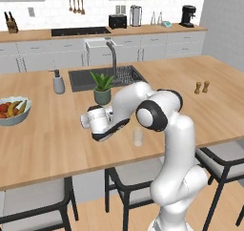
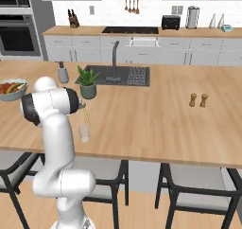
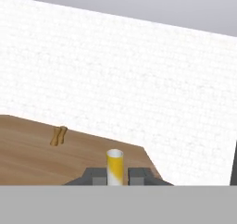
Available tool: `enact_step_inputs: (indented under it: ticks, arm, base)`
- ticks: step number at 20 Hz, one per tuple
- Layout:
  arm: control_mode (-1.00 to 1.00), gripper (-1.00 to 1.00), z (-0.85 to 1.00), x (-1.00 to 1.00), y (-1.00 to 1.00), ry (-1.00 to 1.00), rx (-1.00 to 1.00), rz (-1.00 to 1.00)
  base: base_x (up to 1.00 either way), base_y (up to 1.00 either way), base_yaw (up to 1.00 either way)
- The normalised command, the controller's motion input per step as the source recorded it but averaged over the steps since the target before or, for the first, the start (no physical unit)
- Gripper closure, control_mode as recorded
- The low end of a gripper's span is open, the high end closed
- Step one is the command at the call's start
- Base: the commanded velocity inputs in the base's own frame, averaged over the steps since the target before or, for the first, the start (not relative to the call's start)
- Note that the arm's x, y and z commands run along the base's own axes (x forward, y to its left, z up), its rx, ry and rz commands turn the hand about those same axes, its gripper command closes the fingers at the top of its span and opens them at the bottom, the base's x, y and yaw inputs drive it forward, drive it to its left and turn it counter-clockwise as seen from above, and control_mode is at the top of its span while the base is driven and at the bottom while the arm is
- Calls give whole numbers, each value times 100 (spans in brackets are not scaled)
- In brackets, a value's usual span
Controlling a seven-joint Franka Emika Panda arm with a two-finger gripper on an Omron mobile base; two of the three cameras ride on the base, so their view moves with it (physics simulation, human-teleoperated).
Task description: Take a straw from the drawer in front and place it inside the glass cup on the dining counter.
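My gripper (image 1: 129,123) is shut on the straw (image 1: 135,125), a thin pale-yellow stick held close to upright. The straw's (image 2: 86,117) lower end reaches the rim of the glass cup (image 2: 84,133); I cannot tell whether it is inside. The small clear glass cup (image 1: 138,137) stands near the front edge of the light-wood dining counter (image 1: 57,139). In the hand view the straw (image 3: 115,166) stands between the two dark fingertips (image 3: 95,176), its open end showing. The arm hides most of the hand in the right base view. The drawer is open in the back cabinets.
A potted plant (image 1: 102,87) stands just behind the cup, with the dark sink and tap (image 1: 107,77) beyond it. A grey soap dispenser (image 1: 58,82) and a fruit bowl (image 1: 13,110) lie to the left. Two wooden shakers (image 1: 201,87) stand far right. Stools (image 1: 128,177) line the counter's near edge.
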Motion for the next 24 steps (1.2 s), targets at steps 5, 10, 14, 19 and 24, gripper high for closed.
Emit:
enact_step_inputs:
  ticks: [5, 10, 14, 19, 24]
  arm:
    - [-100, 100, -15, 23, 0, -3, 2, 2]
    - [-100, 100, -12, 20, 1, -5, 1, 4]
    - [-100, 100, -19, 9, 2, -3, 0, 5]
    - [-100, 100, -29, 0, 0, 0, 1, 5]
    - [-100, 100, -26, 1, 0, 0, 2, 5]
  base:
    - [0, 0, 0]
    - [0, 0, 0]
    - [0, 0, 0]
    - [0, 0, 0]
    - [0, 0, 0]
